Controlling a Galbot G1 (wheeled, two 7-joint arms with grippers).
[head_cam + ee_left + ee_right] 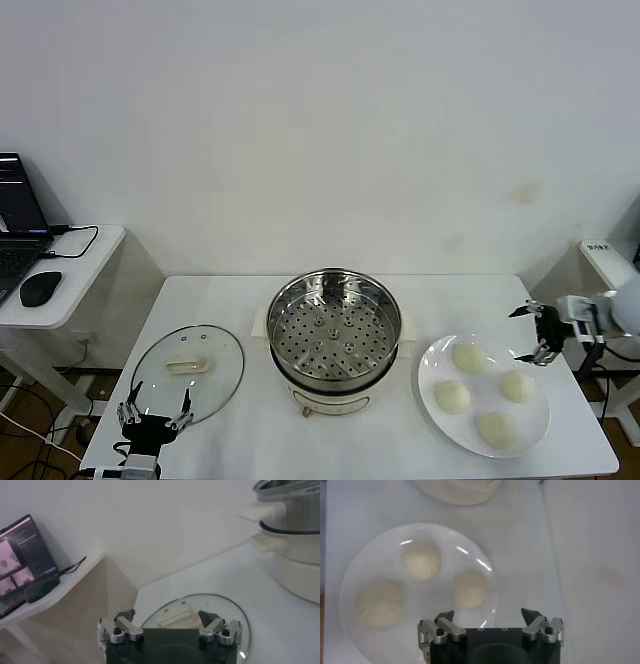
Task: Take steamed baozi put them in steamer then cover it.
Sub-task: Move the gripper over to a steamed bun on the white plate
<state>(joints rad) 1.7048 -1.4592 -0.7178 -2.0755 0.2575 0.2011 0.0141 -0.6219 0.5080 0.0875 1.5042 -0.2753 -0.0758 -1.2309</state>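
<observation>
- Our right gripper hangs with its fingers spread wide and nothing between them, just beside the far right edge of the white plate, placed, we judge, to come down on the nearest bun.
- Four buns sit on that plate, apart from one another, so each leaves room for fingers on either side.
- The steamer stands uncovered at the middle of the table, its holed tray bare, between the plate and the lid; none of the buns is in it yet.
- The glass lid lies flat on the robot's left, handle up, within reach for the covering step.
- Our left gripper waits at the near edge of the lid, fingers wide apart and holding nothing, seemingly parked until the buns are loaded.
- A laptop and mouse sit on a side desk, well apart from the work.
</observation>
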